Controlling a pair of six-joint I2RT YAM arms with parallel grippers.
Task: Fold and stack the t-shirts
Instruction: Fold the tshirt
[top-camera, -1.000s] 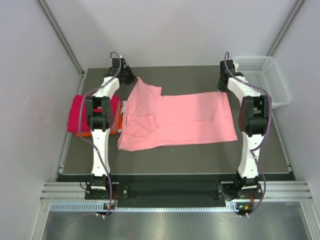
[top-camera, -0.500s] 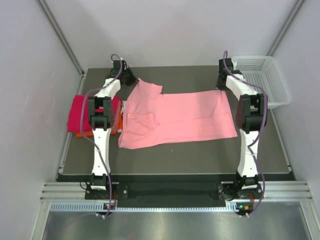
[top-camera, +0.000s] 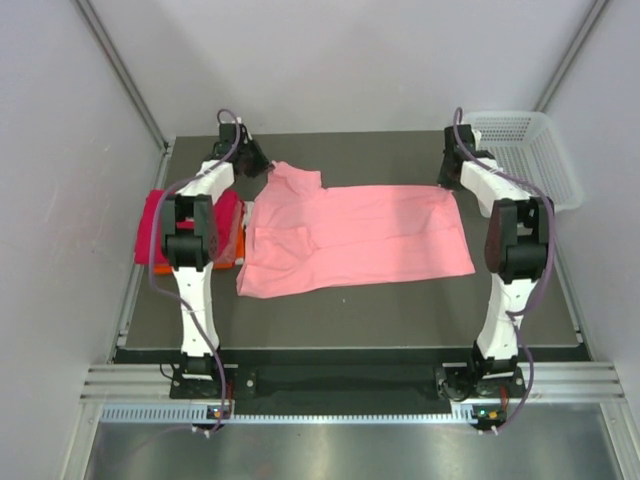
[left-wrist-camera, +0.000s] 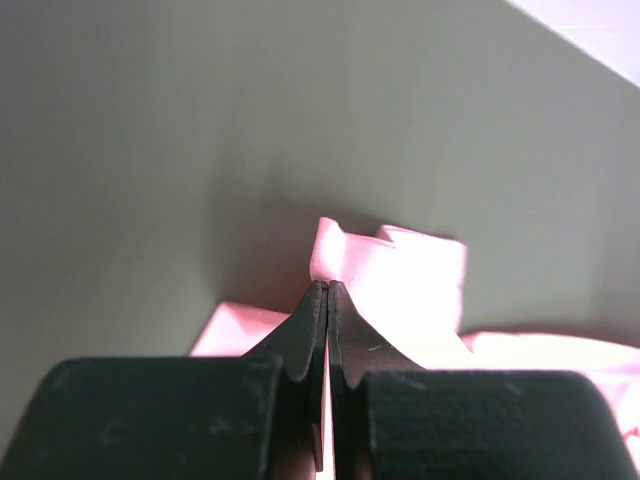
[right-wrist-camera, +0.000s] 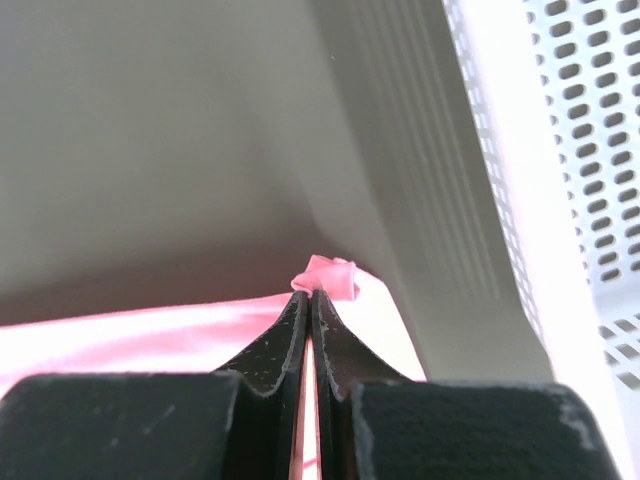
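A salmon-pink t-shirt (top-camera: 360, 235) lies spread across the dark table, folded lengthwise. My left gripper (top-camera: 262, 165) is shut on its far left corner, and pink cloth (left-wrist-camera: 395, 275) pokes out past the closed tips (left-wrist-camera: 328, 290). At the far right corner my right gripper (top-camera: 447, 180) is also shut, pinching a bunched bit of the shirt (right-wrist-camera: 330, 275) between its tips (right-wrist-camera: 310, 295). Folded t-shirts in magenta-red (top-camera: 160, 225) and orange (top-camera: 165, 267) lie stacked at the table's left edge, partly hidden by the left arm.
A white mesh basket (top-camera: 530, 150) (right-wrist-camera: 590, 150) stands at the back right corner, close beside the right gripper. The table's far edge runs just behind both grippers, and grey walls enclose both sides.
Both grippers have carried the shirt's far edge slightly toward the front. The right arm's elbow has swung outward to the right. Both grips are unchanged.
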